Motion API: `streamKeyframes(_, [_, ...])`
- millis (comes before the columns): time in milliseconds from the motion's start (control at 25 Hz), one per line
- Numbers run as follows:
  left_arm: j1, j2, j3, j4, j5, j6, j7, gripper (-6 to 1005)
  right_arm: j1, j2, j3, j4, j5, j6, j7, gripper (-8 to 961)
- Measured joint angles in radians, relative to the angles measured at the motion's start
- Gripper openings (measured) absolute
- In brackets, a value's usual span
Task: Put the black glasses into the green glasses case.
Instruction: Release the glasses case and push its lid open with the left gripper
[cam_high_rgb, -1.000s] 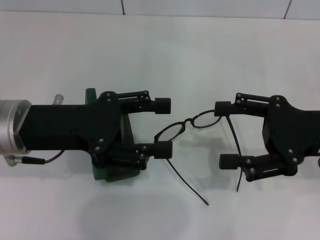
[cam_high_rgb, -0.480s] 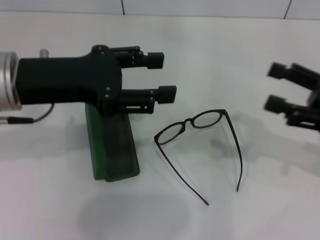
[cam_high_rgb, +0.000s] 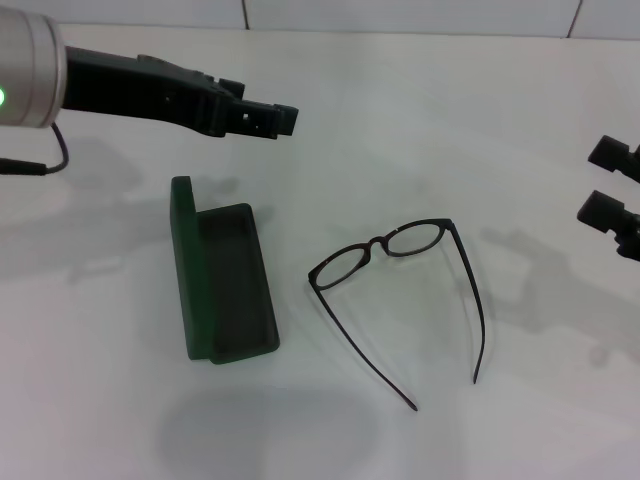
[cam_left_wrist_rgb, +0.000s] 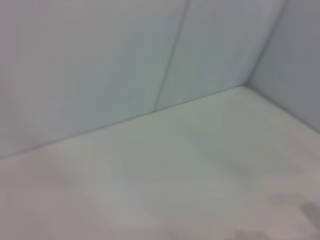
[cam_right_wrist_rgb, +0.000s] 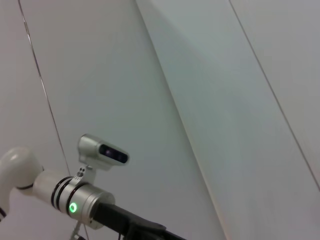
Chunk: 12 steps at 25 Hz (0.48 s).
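The black glasses (cam_high_rgb: 378, 244) lie unfolded on the white table (cam_high_rgb: 420, 120) at the centre, temple arms pointing toward the near edge. To their left, the green glasses case (cam_high_rgb: 238, 296) lies open with its lid (cam_high_rgb: 181, 262) standing along its left side; nothing is inside. My left gripper (cam_high_rgb: 272, 120) is seen edge-on, hanging high at the far left, above and beyond the case. My right gripper (cam_high_rgb: 606, 181) is open with nothing between its fingers at the right edge, well clear of the glasses. Neither wrist view shows the glasses or the case.
The wall (cam_high_rgb: 400, 12) meets the table at its far edge. The left wrist view shows only wall panels (cam_left_wrist_rgb: 100, 65) and bare table (cam_left_wrist_rgb: 175, 175). In the right wrist view, my left arm (cam_right_wrist_rgb: 75, 207) with its green light stands against the wall.
My left gripper moved away from over the case and drew back toward the far left, uncovering it. The right gripper pulled away to the right edge. Glasses and case stayed put.
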Motion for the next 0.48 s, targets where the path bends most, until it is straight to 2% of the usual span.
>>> streamKeyframes(240, [-0.023,-0.001,0.124,0.061,0.261,0.038,-0.224,749,0.004,-0.004,-0.003,0.005,-0.007,0.004,-0.019,884])
streamKeyframes(480, [-0.014,-0.005,0.258,0.119,0.441,0.071,-0.344,746,0.004,-0.006,-0.004,0.012,-0.007,0.003,-0.047,884])
